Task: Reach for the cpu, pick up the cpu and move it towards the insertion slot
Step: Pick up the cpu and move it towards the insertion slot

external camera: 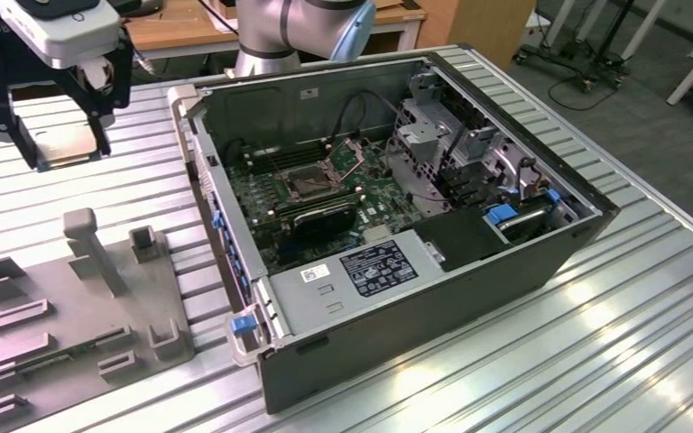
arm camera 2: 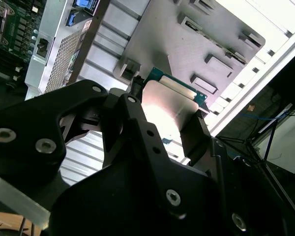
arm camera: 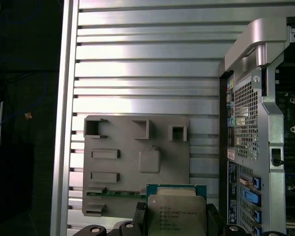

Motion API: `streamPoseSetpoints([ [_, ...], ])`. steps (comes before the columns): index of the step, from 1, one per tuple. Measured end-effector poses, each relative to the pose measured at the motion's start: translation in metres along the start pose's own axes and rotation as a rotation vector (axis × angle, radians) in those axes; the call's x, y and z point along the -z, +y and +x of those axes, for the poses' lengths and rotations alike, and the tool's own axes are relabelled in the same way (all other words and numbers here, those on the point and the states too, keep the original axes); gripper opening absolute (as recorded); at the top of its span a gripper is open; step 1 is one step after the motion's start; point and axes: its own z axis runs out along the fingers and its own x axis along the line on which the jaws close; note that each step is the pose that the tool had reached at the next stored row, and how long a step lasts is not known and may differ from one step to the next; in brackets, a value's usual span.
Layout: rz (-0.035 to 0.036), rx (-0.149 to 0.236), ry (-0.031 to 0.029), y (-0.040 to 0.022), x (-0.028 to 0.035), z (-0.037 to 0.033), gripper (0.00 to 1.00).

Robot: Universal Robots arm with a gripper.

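Gripping the cpu (arm camera: 176,212) by its edges, the end effector (external camera: 69,152) hangs above the tabletop (external camera: 635,343) beside the case (external camera: 443,298); pick-up judged complete, carry to the slot (external camera: 310,185) in hand (case wall needs clearing).

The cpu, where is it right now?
The cpu is clamped in the end effector at the exterior view's far left, above the slatted table near the grey fixture plate, outside the computer case.
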Motion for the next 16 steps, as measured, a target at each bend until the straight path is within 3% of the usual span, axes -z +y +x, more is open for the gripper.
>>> streamPoseSetpoints([
  [16, 0.0001, 0.000, 0.0000, 0.0000, 0.0001, -0.0031, 0.55],
])
